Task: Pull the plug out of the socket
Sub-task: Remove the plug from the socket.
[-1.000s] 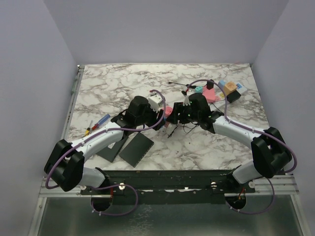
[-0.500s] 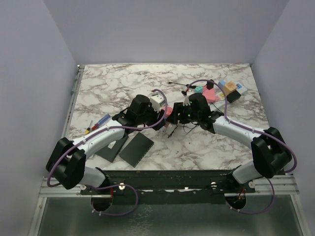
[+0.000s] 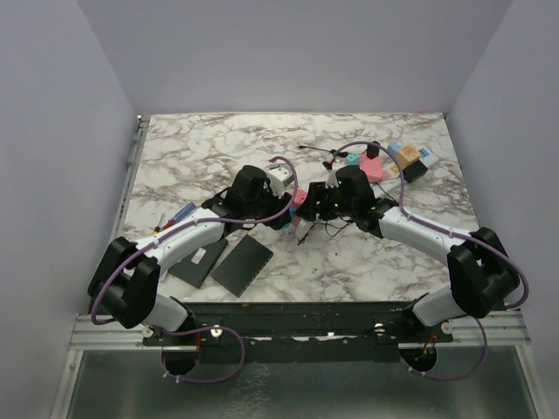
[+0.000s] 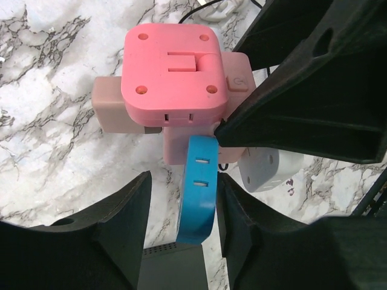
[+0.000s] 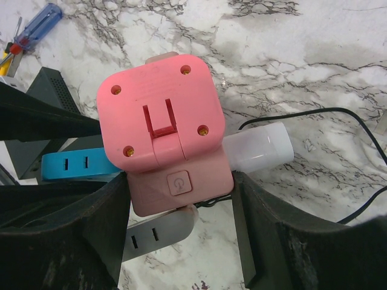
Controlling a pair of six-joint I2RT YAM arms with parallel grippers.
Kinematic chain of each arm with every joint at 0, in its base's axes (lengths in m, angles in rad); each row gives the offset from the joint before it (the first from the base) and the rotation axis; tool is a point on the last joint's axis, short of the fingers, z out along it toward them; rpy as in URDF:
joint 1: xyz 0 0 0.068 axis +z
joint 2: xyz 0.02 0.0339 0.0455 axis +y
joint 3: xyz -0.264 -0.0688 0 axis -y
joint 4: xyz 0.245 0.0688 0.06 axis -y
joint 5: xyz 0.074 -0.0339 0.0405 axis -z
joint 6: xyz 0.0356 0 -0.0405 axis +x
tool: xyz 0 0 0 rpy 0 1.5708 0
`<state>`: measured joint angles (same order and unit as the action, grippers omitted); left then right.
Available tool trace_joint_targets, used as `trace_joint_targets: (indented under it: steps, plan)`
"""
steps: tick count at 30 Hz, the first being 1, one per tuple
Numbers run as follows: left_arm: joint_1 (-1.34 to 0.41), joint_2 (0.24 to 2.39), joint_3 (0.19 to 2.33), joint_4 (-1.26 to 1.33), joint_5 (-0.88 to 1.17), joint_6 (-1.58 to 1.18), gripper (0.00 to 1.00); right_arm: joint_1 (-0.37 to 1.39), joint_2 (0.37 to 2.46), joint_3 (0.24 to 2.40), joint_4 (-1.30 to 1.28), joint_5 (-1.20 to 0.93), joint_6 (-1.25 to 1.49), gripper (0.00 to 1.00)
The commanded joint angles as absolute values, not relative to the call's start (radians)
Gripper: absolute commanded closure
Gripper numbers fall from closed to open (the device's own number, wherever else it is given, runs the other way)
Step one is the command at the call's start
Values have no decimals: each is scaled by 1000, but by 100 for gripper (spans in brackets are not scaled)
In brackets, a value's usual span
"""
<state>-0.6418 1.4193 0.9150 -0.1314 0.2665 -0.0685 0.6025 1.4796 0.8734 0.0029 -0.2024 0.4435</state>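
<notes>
The left gripper straddles the flat blue plastic plug, one finger touching it, the other just clear, so not yet clenched; the plug juts at six o'clock from the pink rounded-square plastic socket block, near the middle of the marble table; the right gripper clasps that block on both flanks; rigid, light, smooth plastic, I judge, best pinched on the plug's flat faces; since a second ago the left arm has crept in, fingers narrowing; the right has held.

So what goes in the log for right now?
left gripper: around blue plug, not tight | right gripper: gripping pink socket | blue plug: not out yet
</notes>
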Motion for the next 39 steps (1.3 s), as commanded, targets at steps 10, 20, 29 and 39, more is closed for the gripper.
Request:
trace_joint_targets:
  steps: [10,20,29,39]
  plan:
    - [-615,1434,952,-165,379,-65,61,609,1410,864,68,-150,462,76]
    - [-615,1458,965,-174,426,-74,86,609,1422,868,81,-150,480,80]
    - [-614,1465,964,-165,372,-99,100,621,1436,884,71,-126,471,86]
    - [-615,1473,951,-125,359,-150,100,688,1489,939,2,38,520,100]
